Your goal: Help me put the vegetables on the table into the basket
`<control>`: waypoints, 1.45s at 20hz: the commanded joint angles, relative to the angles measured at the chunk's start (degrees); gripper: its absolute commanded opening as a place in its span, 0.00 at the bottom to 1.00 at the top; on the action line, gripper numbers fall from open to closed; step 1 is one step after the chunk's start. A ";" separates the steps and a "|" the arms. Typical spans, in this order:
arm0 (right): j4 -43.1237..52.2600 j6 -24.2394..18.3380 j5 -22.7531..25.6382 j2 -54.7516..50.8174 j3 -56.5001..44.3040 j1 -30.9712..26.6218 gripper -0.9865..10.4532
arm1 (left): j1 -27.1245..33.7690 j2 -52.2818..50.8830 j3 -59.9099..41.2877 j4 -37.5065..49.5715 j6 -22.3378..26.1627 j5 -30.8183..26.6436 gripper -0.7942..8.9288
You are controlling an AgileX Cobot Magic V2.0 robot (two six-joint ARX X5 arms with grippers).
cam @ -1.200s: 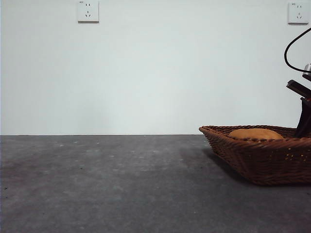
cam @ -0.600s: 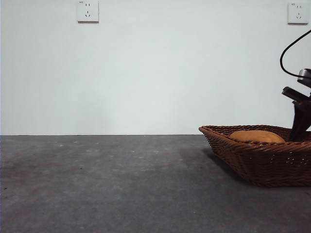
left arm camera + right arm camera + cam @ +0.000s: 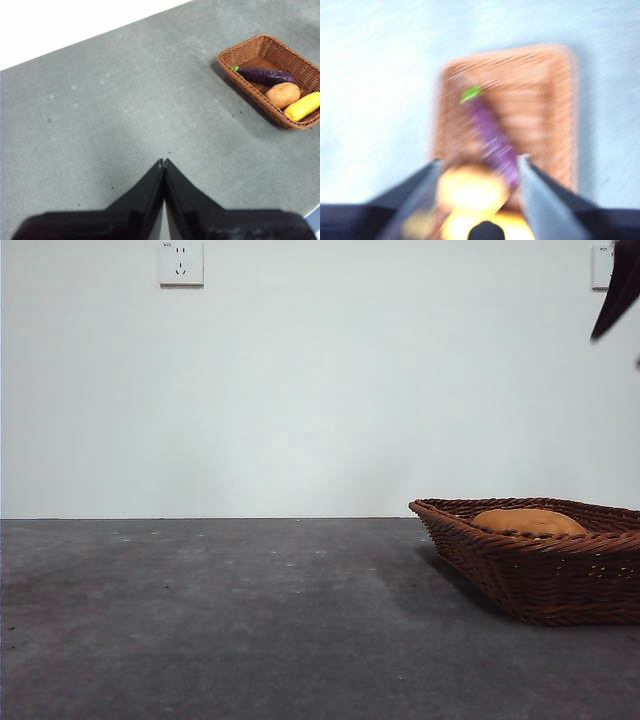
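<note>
All three vegetables lie in the basket [image 3: 272, 80] below the open, empty right claw [image 3: 479, 167], which should lift straight clear.

The right gripper [image 3: 479, 165] is rising away from the basket [image 3: 540, 580], now showing only as a dark tip at the front view's top corner. Its jaws are spread apart and empty.

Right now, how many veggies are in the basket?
3, all in the basket: the eggplant at one end, the potato in the middle touching it, and the corn at the other end.
</note>
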 commanded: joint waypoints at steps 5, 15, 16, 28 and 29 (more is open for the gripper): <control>-15.61 -7.41 -0.13 -13.27 0.26 2.86 0.14 | 0.07 0.48 -0.26 0.59 0.72 -0.15 0.07; -24.65 -10.38 0.24 -20.26 0.15 3.19 0.08 | 0.02 0.63 -0.26 0.55 0.70 -0.13 0.07; -24.65 -10.32 0.26 -20.06 0.15 3.19 0.08 | 0.02 0.63 -0.26 0.55 0.68 -0.13 0.07; -24.63 -10.60 0.33 -19.93 0.15 3.17 0.09 | 0.04 3.04 -0.24 0.50 0.68 -0.15 0.08; -24.63 -10.60 0.33 -19.93 0.15 3.17 0.09 | 0.04 3.45 -0.24 0.37 0.63 -0.13 0.08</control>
